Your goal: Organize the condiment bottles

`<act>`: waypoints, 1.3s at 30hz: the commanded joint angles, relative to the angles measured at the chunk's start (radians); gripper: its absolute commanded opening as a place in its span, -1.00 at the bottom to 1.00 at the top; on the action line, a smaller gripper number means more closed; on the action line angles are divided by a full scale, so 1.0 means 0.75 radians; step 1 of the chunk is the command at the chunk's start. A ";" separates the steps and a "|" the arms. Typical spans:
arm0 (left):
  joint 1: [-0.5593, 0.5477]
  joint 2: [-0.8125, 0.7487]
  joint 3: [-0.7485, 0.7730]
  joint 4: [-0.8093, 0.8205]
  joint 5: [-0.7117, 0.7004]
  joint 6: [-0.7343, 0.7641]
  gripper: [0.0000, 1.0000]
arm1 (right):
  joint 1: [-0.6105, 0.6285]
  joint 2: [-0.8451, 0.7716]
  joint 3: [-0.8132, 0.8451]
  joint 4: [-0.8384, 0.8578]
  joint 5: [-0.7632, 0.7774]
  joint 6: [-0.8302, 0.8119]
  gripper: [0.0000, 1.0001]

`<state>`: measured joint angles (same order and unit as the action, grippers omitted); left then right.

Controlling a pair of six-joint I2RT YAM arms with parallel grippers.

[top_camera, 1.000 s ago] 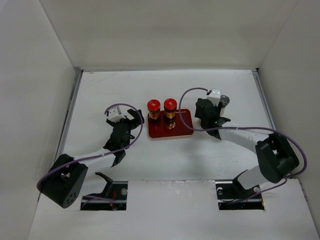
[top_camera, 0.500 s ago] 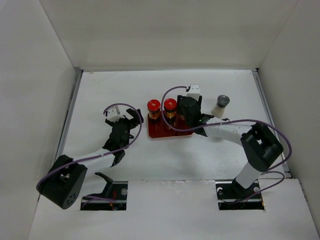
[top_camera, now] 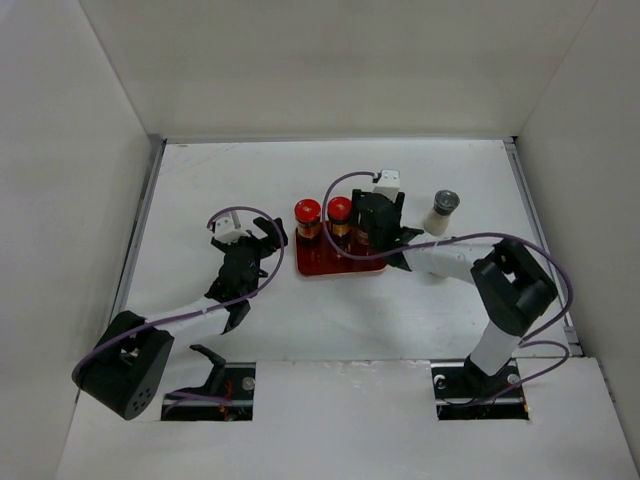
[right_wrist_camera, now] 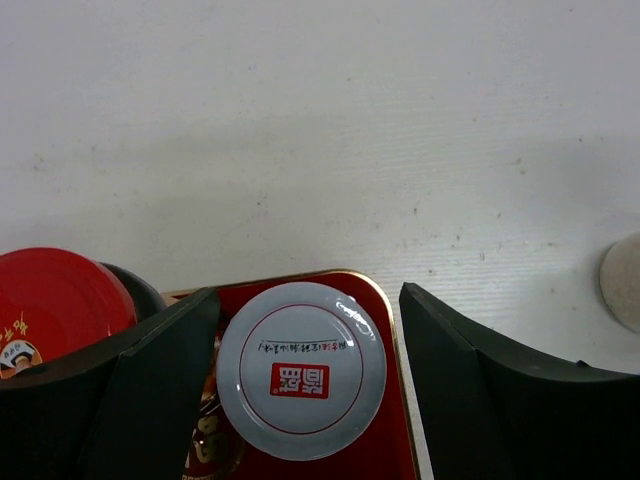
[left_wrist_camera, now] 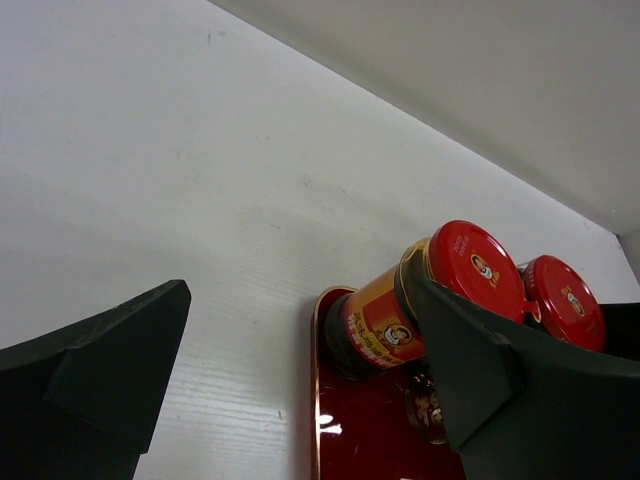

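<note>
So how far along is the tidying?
Done: two red-capped jars stand on the red tray. In hand: the right gripper straddles a grey-capped jar on it, jaws apart. To do: the other grey-capped jar, off the tray on the table; left gripper open.

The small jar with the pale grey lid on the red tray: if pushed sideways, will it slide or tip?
This small grey-lidded jar would likely slide first, since the flat red tray looks glossy. The tray's rim might catch its base and tip it. Its lid looks hard and smooth, so the open right gripper could slip there.
</note>
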<state>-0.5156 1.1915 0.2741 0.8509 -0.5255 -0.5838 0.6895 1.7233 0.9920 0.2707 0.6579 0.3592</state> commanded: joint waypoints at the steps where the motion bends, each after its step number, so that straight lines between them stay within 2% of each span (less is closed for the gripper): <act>1: 0.003 -0.024 -0.014 0.062 0.022 -0.013 0.98 | -0.018 -0.115 0.027 0.057 0.043 0.041 0.61; 5: 0.005 0.003 -0.005 0.070 0.036 -0.015 0.98 | -0.043 -0.240 -0.067 0.030 0.104 0.037 0.62; 6: 0.005 -0.014 -0.010 0.068 0.036 -0.015 0.98 | -0.049 -0.287 -0.107 0.034 0.119 0.043 0.56; 8: -0.001 -0.032 -0.016 0.072 0.032 -0.015 0.97 | -0.055 -0.391 -0.199 0.054 0.162 0.047 0.39; 10: -0.001 -0.030 -0.016 0.076 0.034 -0.015 0.92 | -0.055 -0.512 -0.267 0.042 0.211 0.030 0.04; 12: -0.001 -0.022 -0.018 0.084 0.038 -0.019 0.77 | -0.053 -0.632 -0.306 -0.003 0.237 -0.012 -0.27; 14: -0.017 -0.022 -0.014 0.087 0.046 -0.021 0.58 | -0.053 -0.729 -0.337 -0.082 0.303 -0.035 -0.34; 15: -0.021 -0.022 -0.012 0.087 0.050 -0.021 0.52 | -0.053 -0.776 -0.355 -0.139 0.360 -0.033 -0.33; 16: -0.021 -0.018 -0.010 0.089 0.052 -0.021 0.45 | -0.059 -0.817 -0.369 -0.201 0.419 -0.027 -0.20; 18: -0.019 -0.008 -0.010 0.097 0.052 -0.021 0.41 | -0.078 -0.886 -0.384 -0.334 0.485 0.004 0.30; 20: -0.017 -0.018 -0.020 0.101 0.056 -0.027 0.41 | -0.096 -0.933 -0.394 -0.479 0.495 0.067 0.67; 23: -0.017 -0.036 -0.028 0.101 0.048 -0.031 0.48 | -0.147 -0.954 -0.439 -0.649 0.455 0.226 0.90; 25: -0.007 -0.012 -0.026 0.103 0.056 -0.044 0.51 | -0.182 -0.956 -0.466 -0.710 0.375 0.302 0.98; 28: -0.009 -0.016 -0.024 0.099 0.071 -0.056 0.53 | -0.249 -0.960 -0.525 -0.686 0.254 0.349 1.00; 34: -0.009 -0.016 -0.026 0.101 0.085 -0.066 0.57 | -0.333 -0.934 -0.560 -0.576 0.078 0.331 0.91; 39: -0.009 0.003 -0.022 0.103 0.087 -0.068 0.59 | -0.352 -0.862 -0.560 -0.500 0.060 0.315 0.76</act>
<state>-0.5247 1.1931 0.2592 0.8787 -0.4767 -0.6209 0.4419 1.0485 0.5591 -0.1734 0.7448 0.5911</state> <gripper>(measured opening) 0.791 0.891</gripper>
